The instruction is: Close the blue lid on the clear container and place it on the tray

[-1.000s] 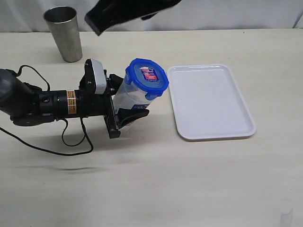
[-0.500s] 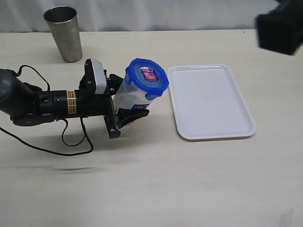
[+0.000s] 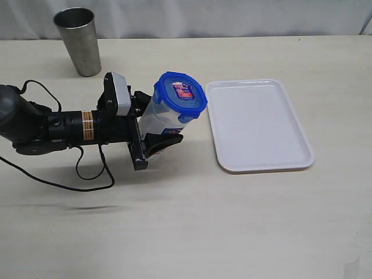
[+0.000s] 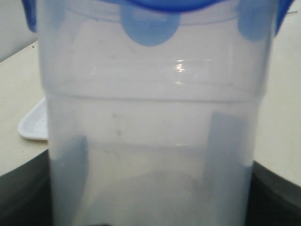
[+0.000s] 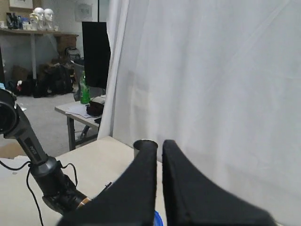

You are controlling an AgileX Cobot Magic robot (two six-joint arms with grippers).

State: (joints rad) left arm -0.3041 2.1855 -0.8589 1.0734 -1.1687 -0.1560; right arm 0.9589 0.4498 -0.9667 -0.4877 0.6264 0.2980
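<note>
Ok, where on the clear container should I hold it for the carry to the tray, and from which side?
I'd take the clear container by its smooth round wall, well below the blue lid, whose flaps jut out. Come from the side away from the tray, as the left gripper does; that keeps the path to the tray open.

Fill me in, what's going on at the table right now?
The left gripper holds the clear container by its body, beside the white tray and not on it yet. The blue lid sits on top, its flaps apparently folded down. The right gripper is shut, empty and raised well above the table, out of the exterior view. A metal cup stands alone at the back.
</note>
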